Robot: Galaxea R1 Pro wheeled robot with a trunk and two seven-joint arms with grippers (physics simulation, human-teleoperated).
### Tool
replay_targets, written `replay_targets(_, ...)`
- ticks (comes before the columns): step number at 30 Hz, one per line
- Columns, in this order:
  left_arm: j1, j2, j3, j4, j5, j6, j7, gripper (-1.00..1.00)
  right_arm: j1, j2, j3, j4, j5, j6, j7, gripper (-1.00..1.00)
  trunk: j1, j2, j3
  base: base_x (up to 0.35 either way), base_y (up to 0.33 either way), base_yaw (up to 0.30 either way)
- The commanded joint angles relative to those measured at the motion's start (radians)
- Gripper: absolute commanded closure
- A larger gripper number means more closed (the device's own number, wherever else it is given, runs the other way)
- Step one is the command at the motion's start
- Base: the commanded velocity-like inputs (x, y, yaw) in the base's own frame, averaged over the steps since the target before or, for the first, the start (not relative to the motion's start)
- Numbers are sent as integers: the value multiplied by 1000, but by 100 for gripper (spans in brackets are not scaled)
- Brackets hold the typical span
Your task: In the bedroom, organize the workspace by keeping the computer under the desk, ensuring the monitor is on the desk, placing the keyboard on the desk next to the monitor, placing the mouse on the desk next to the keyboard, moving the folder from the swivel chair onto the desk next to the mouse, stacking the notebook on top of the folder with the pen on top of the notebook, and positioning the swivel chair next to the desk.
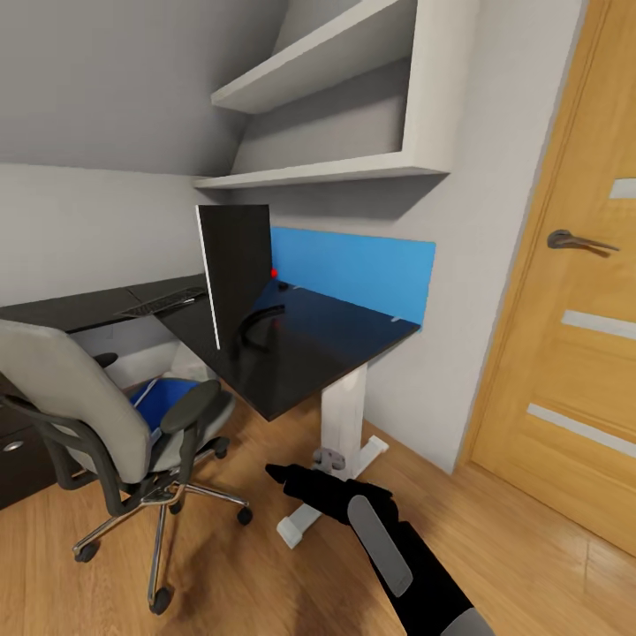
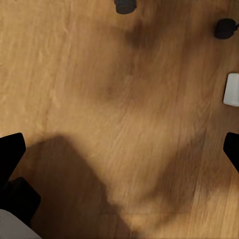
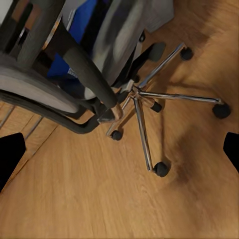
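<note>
Right gripper: black, at the end of a dark forearm with a grey strip, low in the head view, pointing toward the swivel chair over the wood floor; in the right wrist view its two fingertips sit far apart at opposite edges, jaws wide, nothing between them.
Left gripper: fingertips likewise spread wide at opposite edges of the left wrist view, empty, above bare floor boards.

Folder: bright blue, lying on the seat of the swivel chair, partly hidden by an armrest; also seen as blue patches through the chair frame in the right wrist view.
Swivel chair: grey upholstery, dark frame, chrome five-star base on castors, standing just beside the desk's near corner.
Desk: glossy black L-shaped top, white leg, blue upright back panel against the grey wall.
Monitor: on the desk, seen nearly edge-on, black face, red dot at a lower corner, curved black stand.
Keyboard: flat on the far wing of the desk, beyond the monitor.

White wall shelves: two tiers above the desk.
Wooden door: to the right, grey lever handle.
</note>
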Motion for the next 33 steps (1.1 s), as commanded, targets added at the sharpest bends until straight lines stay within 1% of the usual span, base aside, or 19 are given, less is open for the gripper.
replay_targets(1, 0, -1, 1, -2, 11, 4, 8, -100, -1, 0, 0, 6, -11, 1, -5, -100, 0, 0, -1, 0, 0, 2)
replay_targets(3, 0, 0, 1, -1, 10, 4, 8, -100, -1, 0, 3, 34, -22, -4, -6, -100, 0, 0, -1, 13, 0, 1)
replay_targets(8, 0, -1, 1, 0, 10, 0, 8, -100, -1, 0, 5, 50, -28, -6, -7, -100, 0, 0, -1, 119, 30, 0)
replay_targets(14, 0, -2, 1, 1, 10, -21, 7, -100, -1, 0, 7, 73, -31, -14, -7, -100, 0, 0, -1, 240, 118, 0)
replay_targets(18, 1, -4, 1, 1, 10, -30, 7, -100, -1, 0, 7, 110, -34, -22, -7, -100, 0, 0, -1, 270, 149, 0)
replay_targets(24, 3, -4, 2, 1, 11, -32, 7, -100, -2, 0, 7, 131, -36, -58, -7, -100, 0, 0, -1, 242, 141, 0)
replay_targets(26, 4, -2, 2, 1, 11, -33, 9, -100, -2, 0, 7, 149, -36, -77, -7, -100, 0, 0, -1, 115, 68, 0)
replay_targets(31, 4, -2, 4, -1, 17, -31, 9, -100, -4, 0, 9, 176, -36, -91, -7, -100, 0, 0, -1, 60, 36, 0)
replay_targets(33, 4, -4, 10, -5, 21, -29, 10, -100, -7, 0, 10, 183, -36, -94, -8, -100, 0, 0, -1, 26, 16, 0)
